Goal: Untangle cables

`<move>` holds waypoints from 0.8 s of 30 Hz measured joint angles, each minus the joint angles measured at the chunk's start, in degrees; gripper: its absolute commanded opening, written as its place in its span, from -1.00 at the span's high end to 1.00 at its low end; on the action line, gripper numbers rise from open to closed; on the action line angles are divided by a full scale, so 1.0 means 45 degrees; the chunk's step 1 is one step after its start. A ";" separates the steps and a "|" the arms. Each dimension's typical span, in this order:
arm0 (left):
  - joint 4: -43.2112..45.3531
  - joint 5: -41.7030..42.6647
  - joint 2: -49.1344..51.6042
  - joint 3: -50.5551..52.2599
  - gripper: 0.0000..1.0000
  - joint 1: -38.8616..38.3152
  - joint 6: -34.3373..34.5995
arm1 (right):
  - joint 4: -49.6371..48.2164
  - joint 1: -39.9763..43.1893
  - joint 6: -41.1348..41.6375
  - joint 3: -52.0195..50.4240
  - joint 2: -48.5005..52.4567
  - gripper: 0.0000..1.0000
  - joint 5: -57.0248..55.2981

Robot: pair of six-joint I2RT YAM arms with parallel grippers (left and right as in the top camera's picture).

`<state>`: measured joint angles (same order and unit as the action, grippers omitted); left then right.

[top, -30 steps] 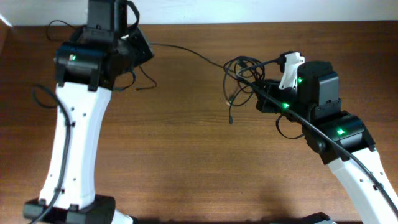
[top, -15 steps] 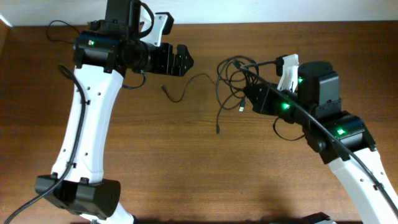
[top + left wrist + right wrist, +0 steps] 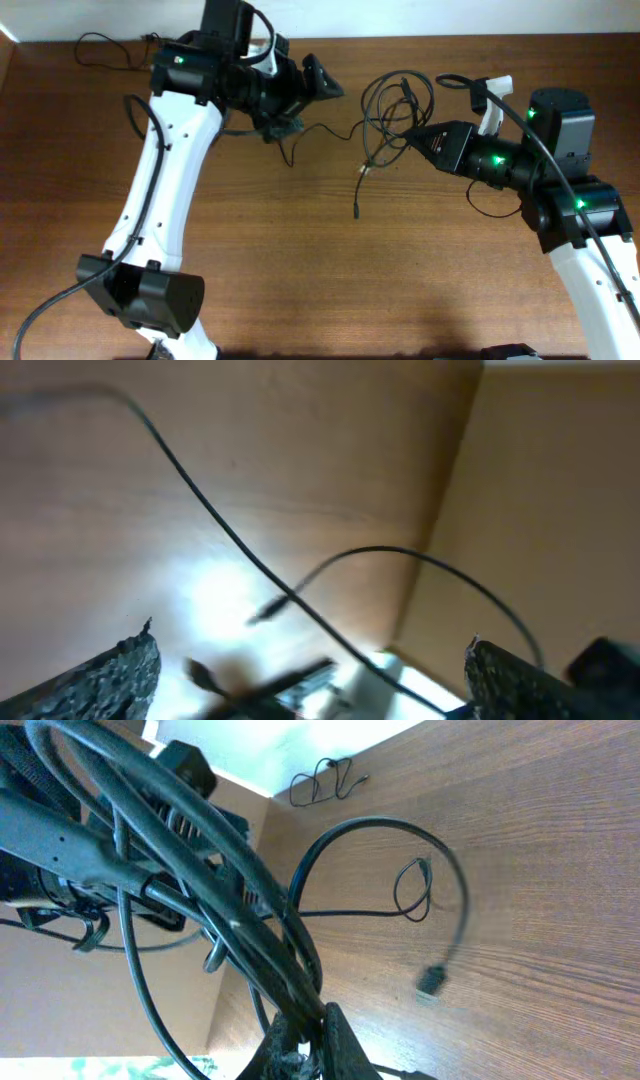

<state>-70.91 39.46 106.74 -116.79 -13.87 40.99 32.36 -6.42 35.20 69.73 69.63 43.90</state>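
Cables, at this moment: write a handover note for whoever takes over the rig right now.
Grippers: the left gripper is open and empty, just left of the tangle. The right gripper is shut on the cables.
Where things are: the looped bundle sits at the right gripper's tip, apparently lifted. One plug end trails toward the near side of the table. A thin cord lies apart at the far left corner.
Done: at most that one cord is free.
Left: the loops are not yet separated. The likely next step is for the left gripper to take a loose strand and draw it out.
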 measured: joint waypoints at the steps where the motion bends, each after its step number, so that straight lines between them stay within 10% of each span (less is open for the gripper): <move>1: 0.0000 0.0078 0.0000 0.0000 -0.99 -0.0209 0.1379 | 0.0000 0.0000 -0.0029 0.0000 0.0000 0.92 0.0044; 11: 0.0010 0.0408 0.0000 0.0000 -0.49 -0.1515 0.7533 | 0.0034 0.0000 -0.0112 0.0000 0.0000 0.92 0.0044; 24: 0.0141 0.0860 0.0000 0.0000 -0.28 -0.1540 1.0744 | -0.1715 0.0000 0.0539 -0.0010 0.0000 0.92 0.1098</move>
<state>-70.28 43.33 106.74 -116.79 -20.80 89.34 24.64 -6.42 37.63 69.69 69.63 48.84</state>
